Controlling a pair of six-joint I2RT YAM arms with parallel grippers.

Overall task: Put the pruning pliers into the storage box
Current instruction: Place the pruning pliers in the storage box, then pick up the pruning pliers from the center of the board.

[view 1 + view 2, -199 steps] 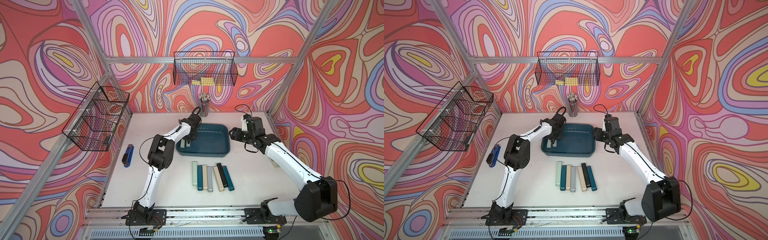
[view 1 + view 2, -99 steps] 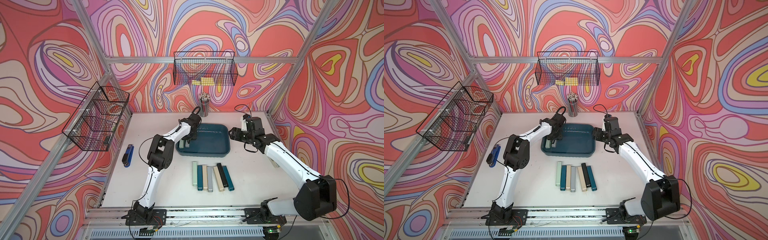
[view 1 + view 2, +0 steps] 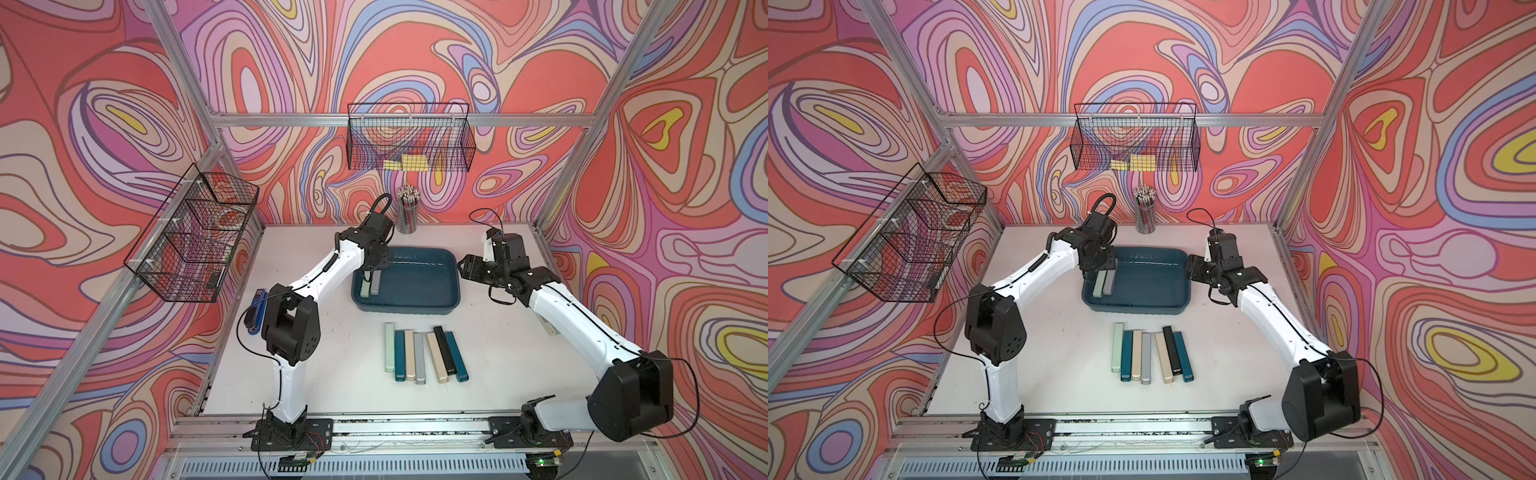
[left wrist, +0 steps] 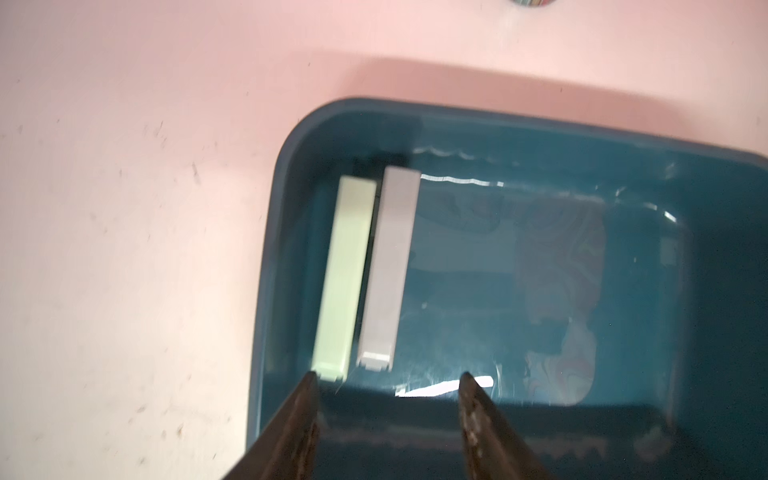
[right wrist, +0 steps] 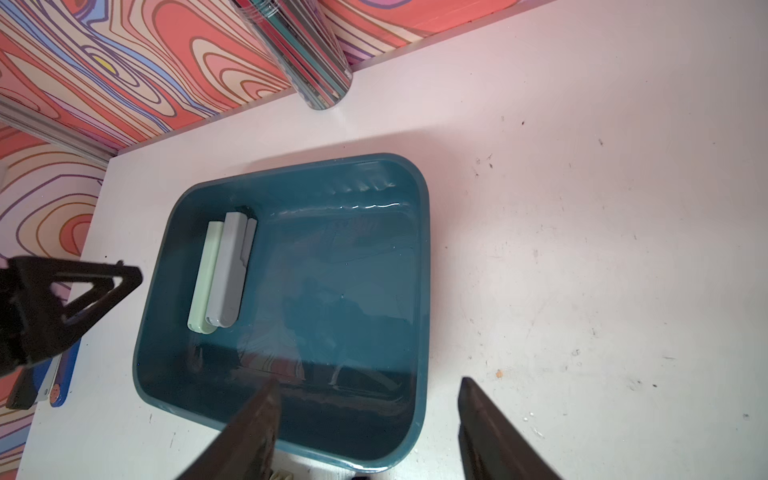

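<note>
- Since each of the pruning pliers [image 3: 424, 353] is a slim, closed, hard-looking bar, I judge them light, stiff and rather smooth. A pinch across the narrow width near mid-length should carry one level, whereas a hold near an end would likely let it swivel or droop.
- Seven lie on the table [image 3: 332, 374] in a tight row in front of the storage box [image 3: 415, 309], long sides touching or nearly so. That leaves little room for a fingertip between neighbours, so the outermost cases look easiest to take.
- Two more, a pale green case [image 4: 345, 274] and a grey case [image 4: 390, 266], lie side by side on the box floor, close to its wall on the robot's left.
- That floor is glossy, so a nudged case would probably slide.
- The left gripper [image 4: 388, 376] hangs over that end of the box, jaws partly apart with nothing between them and both fingertips well above the pale green case.
- The right gripper [image 5: 366, 382] hovers over the box's opposite rim, jaws apart and empty.
- Further out, a stapler [image 3: 255, 311] lies near the table's left edge and a pencil cup [image 3: 407, 210] stands behind the box.
</note>
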